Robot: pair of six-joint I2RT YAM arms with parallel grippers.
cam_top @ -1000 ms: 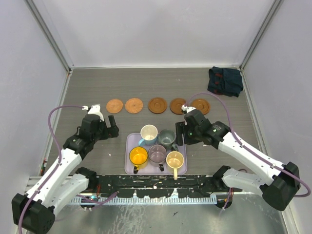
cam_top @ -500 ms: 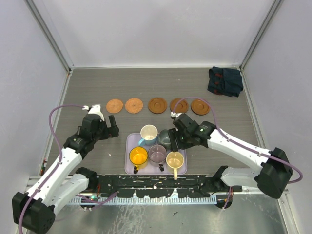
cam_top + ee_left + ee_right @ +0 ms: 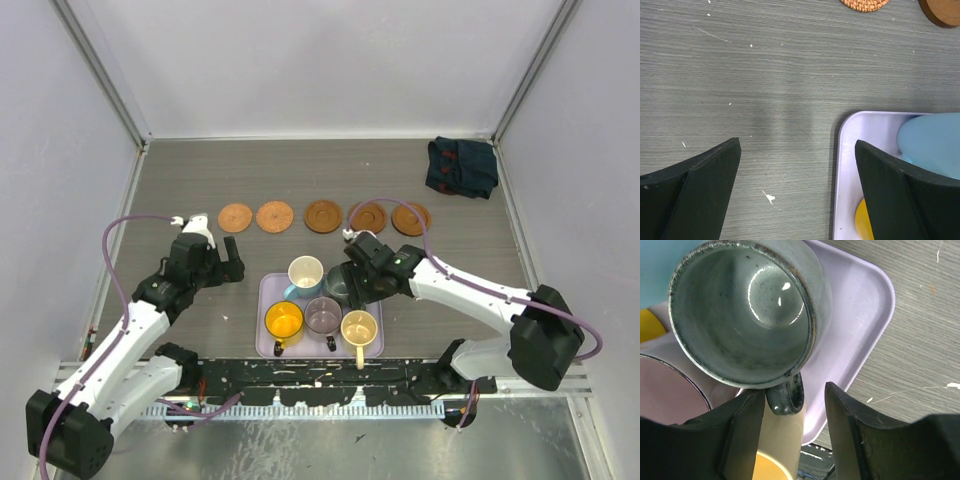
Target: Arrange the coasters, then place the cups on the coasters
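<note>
Five round brown coasters [image 3: 323, 216] lie in a row across the table's middle. A lilac tray [image 3: 268, 290] holds the cups: white-blue [image 3: 306, 271], grey-green [image 3: 340, 284], orange-yellow [image 3: 284, 320], purplish [image 3: 323, 315] and cream [image 3: 359, 327]. My right gripper [image 3: 352, 283] hangs over the tray's right side. In the right wrist view the right gripper [image 3: 792, 405] is open astride the handle [image 3: 785, 397] of the grey-green cup [image 3: 745, 310]; one finger touches it and the other stands apart. My left gripper [image 3: 232, 262] [image 3: 797, 150] is wide open above bare table just left of the tray's rim [image 3: 840, 150].
A dark folded cloth [image 3: 462, 167] lies at the back right corner. White walls enclose the table on three sides. The arms' bases and a black rail run along the near edge, close in front of the tray.
My right arm has swung left from beside the tray to over the grey-green cup, and its jaws have narrowed around the handle. The left arm has stayed put.
</note>
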